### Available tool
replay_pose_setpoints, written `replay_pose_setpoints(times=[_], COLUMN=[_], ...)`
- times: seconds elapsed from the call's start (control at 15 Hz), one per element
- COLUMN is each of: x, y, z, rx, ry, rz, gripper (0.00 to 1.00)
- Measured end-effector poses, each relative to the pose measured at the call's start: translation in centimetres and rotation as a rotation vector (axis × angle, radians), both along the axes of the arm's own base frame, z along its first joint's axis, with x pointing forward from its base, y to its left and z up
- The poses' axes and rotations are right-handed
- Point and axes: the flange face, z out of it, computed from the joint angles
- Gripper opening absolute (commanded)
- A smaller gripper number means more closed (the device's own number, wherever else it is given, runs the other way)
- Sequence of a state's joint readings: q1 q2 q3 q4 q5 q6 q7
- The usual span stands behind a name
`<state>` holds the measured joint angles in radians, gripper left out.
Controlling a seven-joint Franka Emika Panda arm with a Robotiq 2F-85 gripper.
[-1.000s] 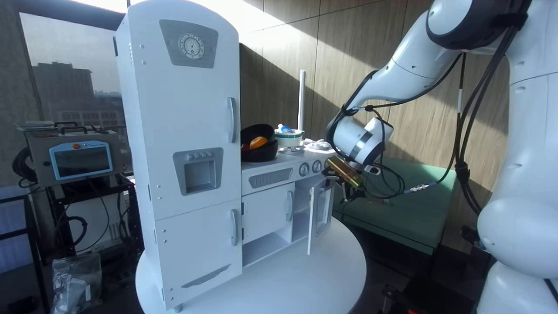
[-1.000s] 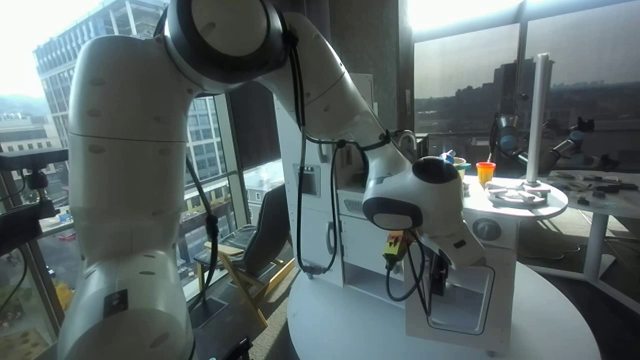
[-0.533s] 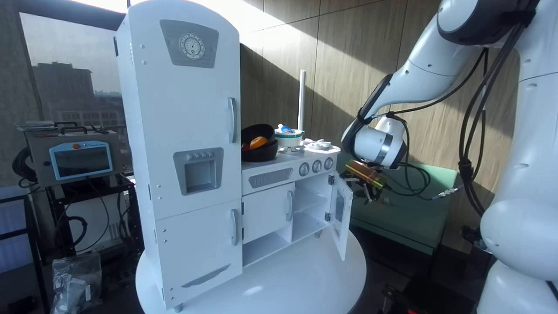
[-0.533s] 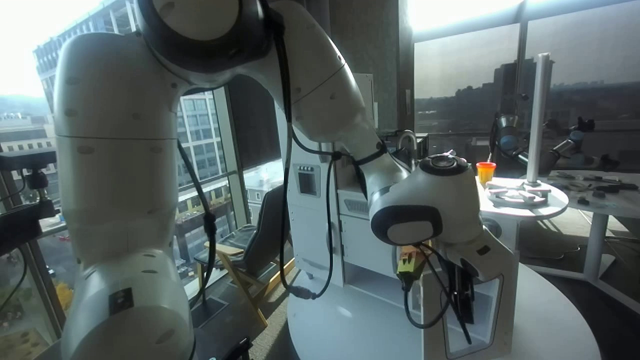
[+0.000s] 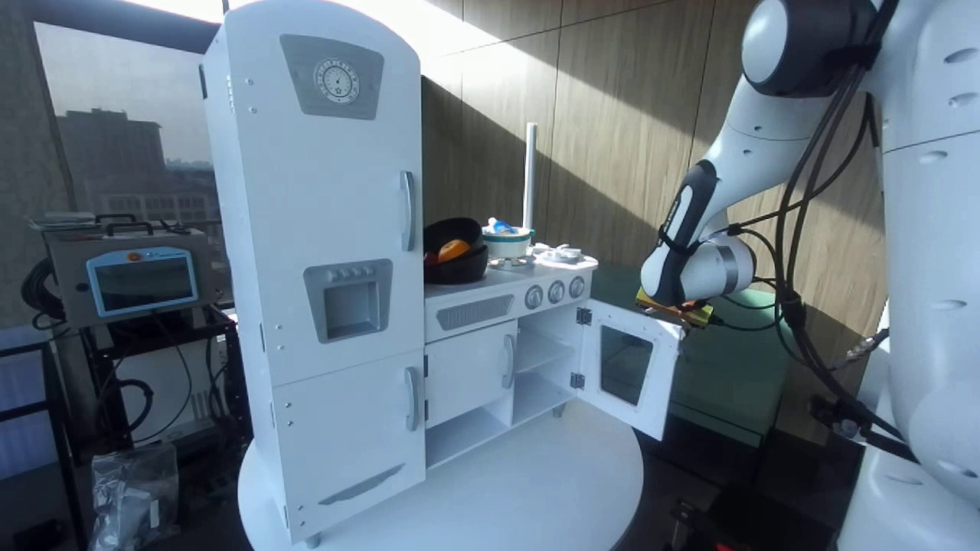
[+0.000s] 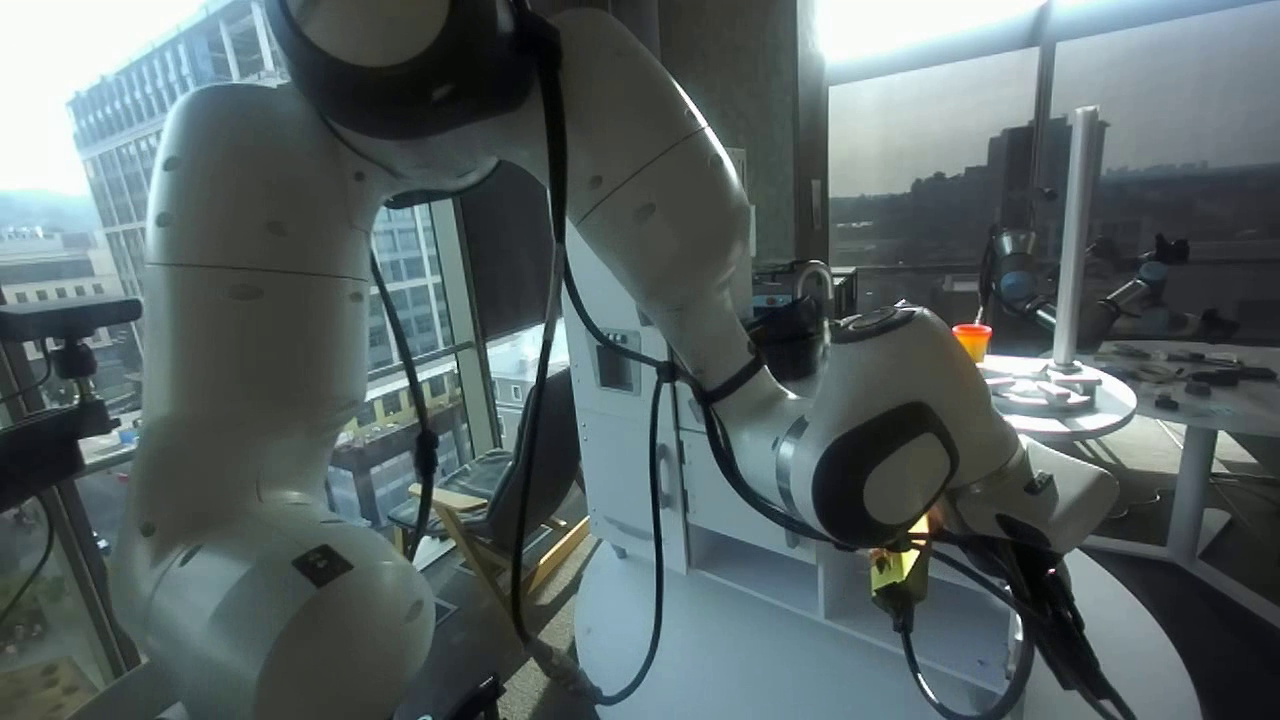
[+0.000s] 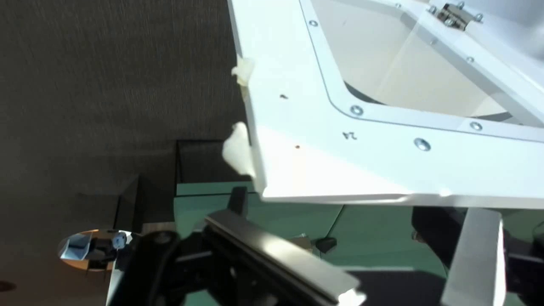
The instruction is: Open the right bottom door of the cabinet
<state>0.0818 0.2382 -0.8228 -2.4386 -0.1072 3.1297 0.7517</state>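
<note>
The door (image 7: 382, 138) looks smooth, its screws (image 7: 422, 144) shiny metal

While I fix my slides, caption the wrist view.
Open gripper in the foreground, the right bottom door standing open above it in frame, green furniture behind.

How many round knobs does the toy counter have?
3, in a row: the first knob beside the grille, the middle knob, and the end knob nearest the open door. None look hidden.
</note>
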Motion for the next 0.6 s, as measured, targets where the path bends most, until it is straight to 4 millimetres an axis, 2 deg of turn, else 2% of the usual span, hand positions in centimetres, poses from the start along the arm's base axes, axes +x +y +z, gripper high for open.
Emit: replay_pose_setpoints(times=[0.2,0.33,0.47,0.6], x=[2.0,3.9,5.6,6.7], y=[-1.4,-0.7,1.6,5.2], z=[3.4,6.2,7.8,7.6], rx=[-0.129,-0.204,-0.204,-0.132], ry=[-0.007,-0.025,-0.009,0.052], rz=[0.002,0.018,0.049,0.094], gripper=[1.0,1.0,1.0,1.0])
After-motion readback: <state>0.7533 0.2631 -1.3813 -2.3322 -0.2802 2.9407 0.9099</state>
